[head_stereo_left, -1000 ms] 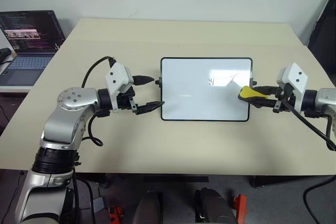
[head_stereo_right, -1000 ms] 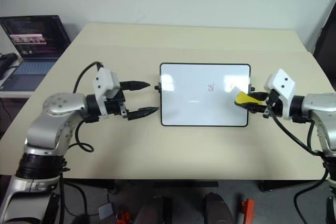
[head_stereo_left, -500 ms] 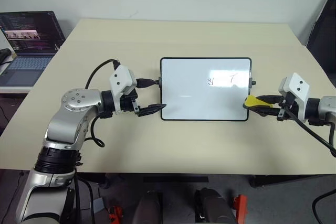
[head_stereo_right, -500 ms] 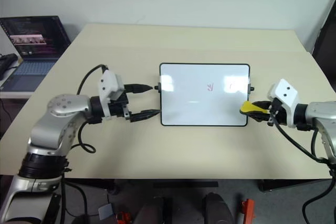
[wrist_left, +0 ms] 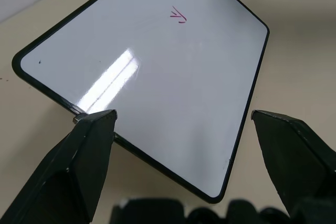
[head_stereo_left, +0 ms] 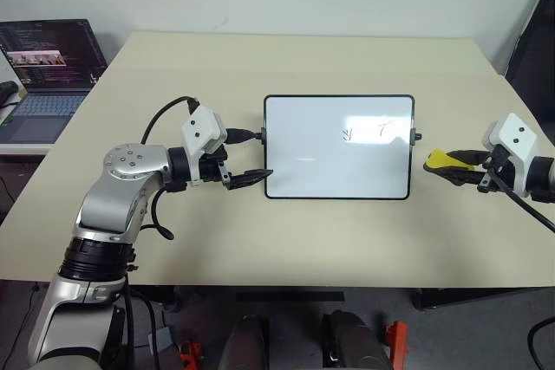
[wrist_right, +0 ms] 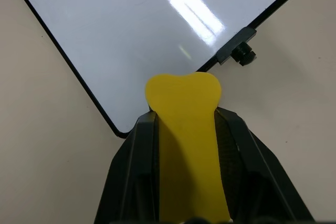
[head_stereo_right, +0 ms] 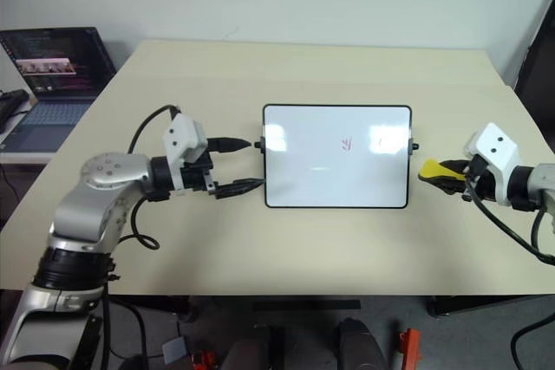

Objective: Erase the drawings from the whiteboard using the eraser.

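The whiteboard [head_stereo_left: 321,171] lies flat in the middle of the table. Its drawings sit in the upper right part: a small red squiggle [head_stereo_left: 347,135] and a red T-like stroke [head_stereo_left: 384,127]. My right gripper [head_stereo_left: 457,166] is shut on the yellow eraser [head_stereo_left: 440,159] and hangs just off the board's right edge, level with its lower half and apart from it. The eraser's rounded tip [wrist_right: 184,90] points at the board's corner. At the board's left edge, my left gripper [head_stereo_left: 258,155] stands open, one finger by the side knob [head_stereo_left: 263,136], the other by the lower left corner.
An open laptop [head_stereo_left: 48,67] sits on a side desk at the far left. The beige table [head_stereo_left: 303,240] has bare room in front of, behind and to the right of the board. A dark object [head_stereo_left: 539,36] stands at the right.
My right gripper has carried the eraser to the right, off the whiteboard's right part and onto the space beside it. The left gripper has stayed open at the board's left edge.
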### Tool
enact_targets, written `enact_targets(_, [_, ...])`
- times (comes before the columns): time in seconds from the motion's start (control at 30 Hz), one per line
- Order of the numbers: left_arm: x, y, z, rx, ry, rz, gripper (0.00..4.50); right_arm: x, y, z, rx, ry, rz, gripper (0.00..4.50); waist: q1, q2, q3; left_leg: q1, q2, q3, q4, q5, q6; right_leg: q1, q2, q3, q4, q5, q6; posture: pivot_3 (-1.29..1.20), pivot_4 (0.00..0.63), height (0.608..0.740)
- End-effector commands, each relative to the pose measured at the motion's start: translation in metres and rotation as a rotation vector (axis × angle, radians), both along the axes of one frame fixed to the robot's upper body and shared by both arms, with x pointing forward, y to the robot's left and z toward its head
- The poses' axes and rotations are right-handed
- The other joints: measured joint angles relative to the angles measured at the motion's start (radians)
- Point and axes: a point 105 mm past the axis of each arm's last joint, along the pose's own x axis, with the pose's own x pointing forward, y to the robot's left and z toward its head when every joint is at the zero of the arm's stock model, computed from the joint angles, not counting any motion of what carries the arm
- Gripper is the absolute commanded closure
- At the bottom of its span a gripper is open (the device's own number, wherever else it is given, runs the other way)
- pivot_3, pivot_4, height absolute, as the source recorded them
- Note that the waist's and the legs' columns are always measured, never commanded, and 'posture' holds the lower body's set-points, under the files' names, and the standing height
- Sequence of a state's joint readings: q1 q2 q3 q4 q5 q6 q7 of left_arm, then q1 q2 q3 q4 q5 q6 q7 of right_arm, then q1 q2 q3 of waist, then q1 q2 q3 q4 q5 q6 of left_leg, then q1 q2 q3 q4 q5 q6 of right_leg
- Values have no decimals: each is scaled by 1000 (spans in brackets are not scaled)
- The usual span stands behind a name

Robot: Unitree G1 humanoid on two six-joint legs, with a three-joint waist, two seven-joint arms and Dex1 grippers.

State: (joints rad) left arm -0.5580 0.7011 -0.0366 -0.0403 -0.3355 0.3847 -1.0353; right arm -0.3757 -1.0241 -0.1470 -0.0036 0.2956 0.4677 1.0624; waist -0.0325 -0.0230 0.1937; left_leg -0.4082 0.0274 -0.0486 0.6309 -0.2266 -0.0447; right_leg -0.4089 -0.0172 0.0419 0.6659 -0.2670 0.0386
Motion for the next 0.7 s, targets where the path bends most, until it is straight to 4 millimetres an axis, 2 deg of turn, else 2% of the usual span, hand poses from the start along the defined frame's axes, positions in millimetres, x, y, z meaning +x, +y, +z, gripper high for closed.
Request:
enact_targets(0.03, [1, -4, 12, -2, -45, -12, 0, 2, -4, 15, -18, -62, -2, 3387, 1, 0, 0, 0, 0, 0, 0, 0, 0, 0, 0, 0, 0, 0, 0, 0, 150, 740])
enact_targets(0.3, [3, -1, 12, 1, -50, 11, 0, 18, 18, 35, 78, -157, 31, 3388, -2, 0, 0, 1, 0, 0, 1, 0, 0, 0, 0, 0, 1, 0, 0, 0, 150, 740])
enact_targets(0.47, [2, -1, 11, 5, -47, 8, 0, 31, 16, 40, 87, -204, -20, 3388, 1, 0, 0, 1, 0, 0, 2, 0, 0, 1, 0, 0, 2, 0, 0, 0, 150, 740])
enact_targets(0.7, [1, 0, 11, 3, -48, 10, 0, 32, 18, 39, 92, -195, -10, 3388, 1, 0, 0, 1, 0, 0, 2, 0, 0, 1, 0, 0, 3, 0, 0, 0, 150, 740])
